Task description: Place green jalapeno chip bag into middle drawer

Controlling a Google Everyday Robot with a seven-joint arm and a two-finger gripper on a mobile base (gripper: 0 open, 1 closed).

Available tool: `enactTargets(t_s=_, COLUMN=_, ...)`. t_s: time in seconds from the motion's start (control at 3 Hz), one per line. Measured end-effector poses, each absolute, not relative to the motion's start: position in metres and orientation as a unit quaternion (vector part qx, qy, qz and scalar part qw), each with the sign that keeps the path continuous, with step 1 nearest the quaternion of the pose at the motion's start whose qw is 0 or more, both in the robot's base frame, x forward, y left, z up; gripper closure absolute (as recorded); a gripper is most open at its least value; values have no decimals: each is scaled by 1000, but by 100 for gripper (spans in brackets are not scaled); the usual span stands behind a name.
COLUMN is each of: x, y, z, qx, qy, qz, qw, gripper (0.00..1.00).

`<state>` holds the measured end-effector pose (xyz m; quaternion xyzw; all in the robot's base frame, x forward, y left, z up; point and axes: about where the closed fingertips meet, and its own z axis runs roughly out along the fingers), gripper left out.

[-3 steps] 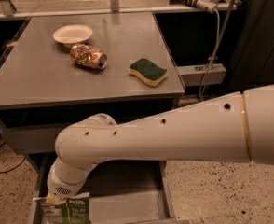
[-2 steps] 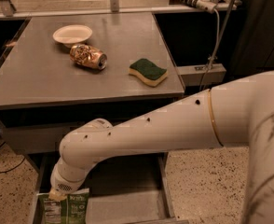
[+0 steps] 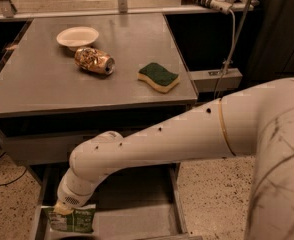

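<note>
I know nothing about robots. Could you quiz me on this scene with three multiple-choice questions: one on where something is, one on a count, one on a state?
1. Where is the green jalapeno chip bag?
A. Held high overhead.
B. Low in the open middle drawer, at its left side, right under the gripper.
C. Stuffed in a bin.

2. How many things lie on the table?
A. One.
B. Three.
C. Five.

3. How is the can placed?
A. Standing upright.
B. Stacked on another can.
C. Lying on its side.

Answers:
1 B: the bag shows down in the drawer, at the arm's tip.
2 B: only the white bowl, the can and the sponge are there.
3 C: its round end faces sideways.
</note>
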<state>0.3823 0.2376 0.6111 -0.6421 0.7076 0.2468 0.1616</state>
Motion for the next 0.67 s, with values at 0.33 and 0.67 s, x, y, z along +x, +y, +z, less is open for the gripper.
enactTargets(t_s=0.33, x=389, y=245, z=588, qx=-629, qy=711, qz=270, qw=159, gripper=100)
enactTargets(t_s=0.67, x=398, y=250, z=559, qx=-614, qy=719, qz=289, qw=151, gripper=100)
